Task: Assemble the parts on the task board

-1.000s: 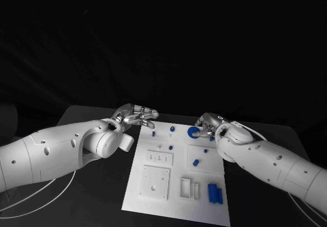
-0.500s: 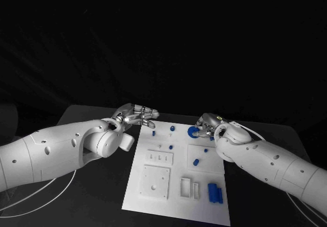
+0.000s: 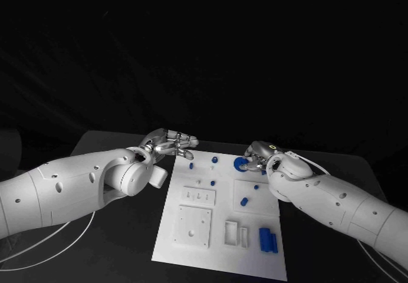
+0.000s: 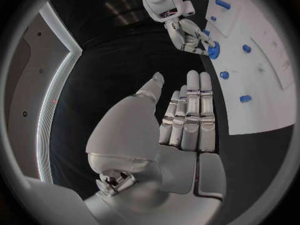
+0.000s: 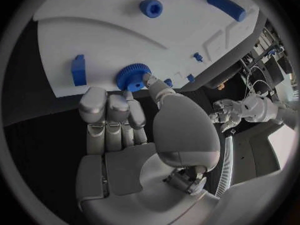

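The silver right hand (image 5: pixel 134 112) pinches the round blue toothed gear (image 5: pixel 132 77) at the far right edge of the flat white task board (image 3: pixel 223 247), so it should lift it up straight and gently, while the left hand (image 3: pixel 170 144) stays spread and empty.
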Robot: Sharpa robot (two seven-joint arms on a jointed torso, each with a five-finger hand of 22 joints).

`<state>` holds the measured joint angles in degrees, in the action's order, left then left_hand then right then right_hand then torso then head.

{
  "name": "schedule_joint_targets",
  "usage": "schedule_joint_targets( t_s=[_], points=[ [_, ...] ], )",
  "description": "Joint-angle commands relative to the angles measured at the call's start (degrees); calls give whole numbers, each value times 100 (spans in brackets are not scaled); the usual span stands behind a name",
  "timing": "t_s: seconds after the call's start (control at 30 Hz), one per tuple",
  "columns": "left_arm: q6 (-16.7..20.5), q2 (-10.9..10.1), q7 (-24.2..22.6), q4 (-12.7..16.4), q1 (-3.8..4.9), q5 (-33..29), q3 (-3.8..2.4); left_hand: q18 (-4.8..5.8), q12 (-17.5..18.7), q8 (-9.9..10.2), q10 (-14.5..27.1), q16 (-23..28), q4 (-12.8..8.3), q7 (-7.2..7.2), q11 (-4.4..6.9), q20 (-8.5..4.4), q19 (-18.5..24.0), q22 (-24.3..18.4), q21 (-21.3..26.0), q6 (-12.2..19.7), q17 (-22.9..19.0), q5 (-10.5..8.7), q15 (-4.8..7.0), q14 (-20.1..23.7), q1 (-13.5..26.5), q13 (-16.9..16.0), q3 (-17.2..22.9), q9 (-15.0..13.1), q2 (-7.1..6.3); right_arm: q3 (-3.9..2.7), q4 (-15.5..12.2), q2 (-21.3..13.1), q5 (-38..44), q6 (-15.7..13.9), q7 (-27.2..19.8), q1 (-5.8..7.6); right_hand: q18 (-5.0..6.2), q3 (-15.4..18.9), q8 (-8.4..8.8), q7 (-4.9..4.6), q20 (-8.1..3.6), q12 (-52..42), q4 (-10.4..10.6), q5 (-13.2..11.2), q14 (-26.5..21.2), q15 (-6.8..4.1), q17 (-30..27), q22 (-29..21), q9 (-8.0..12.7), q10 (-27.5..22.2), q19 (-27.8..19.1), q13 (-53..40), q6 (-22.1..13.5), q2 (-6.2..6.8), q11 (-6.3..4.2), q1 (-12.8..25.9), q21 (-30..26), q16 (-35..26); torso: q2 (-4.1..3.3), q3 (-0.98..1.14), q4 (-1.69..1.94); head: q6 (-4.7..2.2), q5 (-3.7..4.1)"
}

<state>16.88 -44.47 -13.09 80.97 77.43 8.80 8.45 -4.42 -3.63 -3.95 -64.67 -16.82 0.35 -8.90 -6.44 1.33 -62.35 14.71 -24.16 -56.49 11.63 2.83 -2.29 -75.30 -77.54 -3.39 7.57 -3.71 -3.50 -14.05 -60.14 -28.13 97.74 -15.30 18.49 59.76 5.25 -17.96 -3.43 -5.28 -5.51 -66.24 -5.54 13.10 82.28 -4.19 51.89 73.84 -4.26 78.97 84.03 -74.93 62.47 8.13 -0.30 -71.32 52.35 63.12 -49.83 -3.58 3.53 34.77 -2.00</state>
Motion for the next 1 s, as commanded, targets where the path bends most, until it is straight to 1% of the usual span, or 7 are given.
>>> schedule_joint_targets(
  t_s=[0.03,0.1,0.27,0.63,0.7,0.8,1.0],
  points=[
    [-92,17,-18,3,1,13,-3,45,29,36,42,-21,-13,10,-10,4,46,8,-30,40,-10,-1,-18,42,-45,0,-13,-1,18,64,31,10,117,205,72,-38,-102,8,-18,-11,-8,4,-32,34,19,-10,-5,12,-11,40,330,-161,-20,18,-3,24,-40,15,2,-1,-1,-3,6],
    [-93,17,-16,3,1,13,-3,45,29,36,42,-21,-13,10,-10,4,46,8,-30,40,-10,-1,-18,42,-45,0,-13,-1,18,99,34,23,179,213,93,-39,-103,-6,-17,-12,-7,-1,-47,141,20,-10,-3,20,-13,42,332,-165,-12,23,-3,9,-41,16,3,3,-6,-7,12],
    [-90,16,-10,9,1,13,-3,43,29,33,54,-21,-12,8,-14,6,46,7,-31,49,-11,-1,-20,43,-39,0,-16,-2,19,150,41,44,274,192,139,-39,-104,-31,-21,-2,-6,-18,-76,210,20,-11,3,31,-20,53,334,-178,29,18,-7,1,-40,21,4,-9,-27,-17,37],
    [-51,11,37,23,1,13,-4,42,28,35,64,-22,-8,-1,-17,8,43,7,-32,79,-10,-1,-22,40,-31,-1,-18,-1,21,197,-40,46,197,-64,192,-39,-129,-160,-19,79,-41,-116,-217,434,22,-46,2,60,-59,109,338,-259,293,-139,-60,102,-60,10,5,-24,-9,-28,28],
    [-40,7,34,21,1,13,-4,40,29,33,69,-24,-7,0,-18,7,41,7,-33,79,-10,-1,-21,39,-33,-1,-14,-2,24,198,-109,33,153,-158,204,-39,-130,-165,-17,82,-48,-121,-238,465,23,-53,-1,62,-58,111,338,-271,299,-180,-65,134,-70,5,3,-23,-7,-30,23],
    [-28,1,31,17,1,13,-4,40,29,32,70,-24,-7,0,-18,7,40,7,-33,79,-10,-1,-21,39,-34,-1,-13,-3,25,197,-252,-7,131,-326,232,-38,-133,-155,-20,89,-51,-128,-265,472,23,-55,0,69,-61,118,341,-281,319,-201,-69,160,-67,4,1,-7,-13,-34,16],
    [23,-18,31,19,1,13,-4,37,28,32,64,-30,-4,3,-16,6,35,9,-38,71,-8,0,-19,33,-32,-1,-5,-3,43,137,-726,-125,51,-925,216,-37,-125,-135,-19,114,-72,-133,-253,253,21,-78,4,65,-73,135,346,-290,386,-211,-85,164,-78,3,-3,-13,-32,-44,6]
  ],
)
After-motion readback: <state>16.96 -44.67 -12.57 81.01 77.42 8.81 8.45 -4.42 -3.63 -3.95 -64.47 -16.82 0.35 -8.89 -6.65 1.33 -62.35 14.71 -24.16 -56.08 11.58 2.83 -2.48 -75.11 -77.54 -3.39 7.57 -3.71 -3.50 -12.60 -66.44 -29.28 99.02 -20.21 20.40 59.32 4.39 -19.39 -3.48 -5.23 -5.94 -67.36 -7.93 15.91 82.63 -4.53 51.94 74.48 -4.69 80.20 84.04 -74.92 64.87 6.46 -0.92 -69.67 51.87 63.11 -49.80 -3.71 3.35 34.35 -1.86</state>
